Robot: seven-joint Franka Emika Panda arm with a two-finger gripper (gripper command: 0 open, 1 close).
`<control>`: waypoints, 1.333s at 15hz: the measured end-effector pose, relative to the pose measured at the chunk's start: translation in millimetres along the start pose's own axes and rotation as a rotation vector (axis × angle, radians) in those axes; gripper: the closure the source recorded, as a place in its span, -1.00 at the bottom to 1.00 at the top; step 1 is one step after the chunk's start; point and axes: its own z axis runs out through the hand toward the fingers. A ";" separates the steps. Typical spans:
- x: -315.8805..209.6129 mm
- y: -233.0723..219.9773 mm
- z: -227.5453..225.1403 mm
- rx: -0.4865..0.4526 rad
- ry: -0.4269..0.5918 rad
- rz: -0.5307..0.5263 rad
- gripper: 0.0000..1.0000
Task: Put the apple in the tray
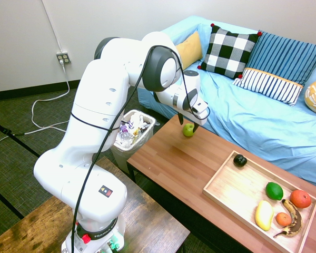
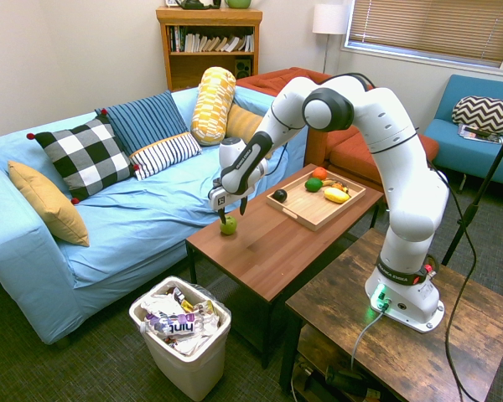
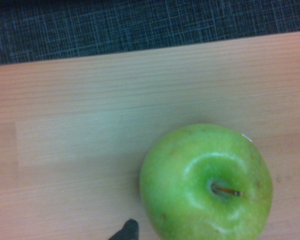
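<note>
The apple (image 3: 206,182) fills the wrist view from close by, yellow-green, its dimpled top and thin brown stem facing the camera, sitting on the reddish-brown wooden tabletop (image 3: 90,125) near the edge, with dark carpet beyond. In the exterior views the apple (image 1: 188,129) rests on the tabletop's end nearest the sofa (image 1: 253,113), well apart from the tray (image 1: 229,192). The pincer (image 2: 233,209) hangs directly above the apple (image 2: 228,224), its dark fingers spread to either side of the fruit and gripping nothing.

The tray (image 2: 306,209) lies at the tabletop's other end and holds a blackish fruit (image 1: 240,160), a green lime-like fruit (image 1: 274,191), a yellow fruit (image 1: 264,215), two orange fruits and a browned banana (image 1: 293,217).

Beside the tabletop stands a white waste bin (image 2: 184,356) stuffed with wrappers; one purple wrapper (image 2: 178,323) bears white lettering, right way up and reading "hint". The arm's base carries a small "FRANKA" marking (image 1: 96,235).
</note>
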 end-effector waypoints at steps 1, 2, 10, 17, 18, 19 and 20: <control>2.4 -1.1 6.9 0.005 0.006 0.004 -1.00; 4.2 -3.2 12.0 0.012 0.015 0.008 -1.00; -6.7 -16.6 42.2 0.000 0.024 -0.006 1.00; -2.3 -24.1 40.7 -0.001 0.007 0.023 1.00; -3.0 -26.5 37.4 0.002 0.000 0.026 1.00; -1.8 -28.5 31.3 0.011 0.000 0.031 1.00; 1.8 -31.0 20.5 0.023 0.003 0.038 1.00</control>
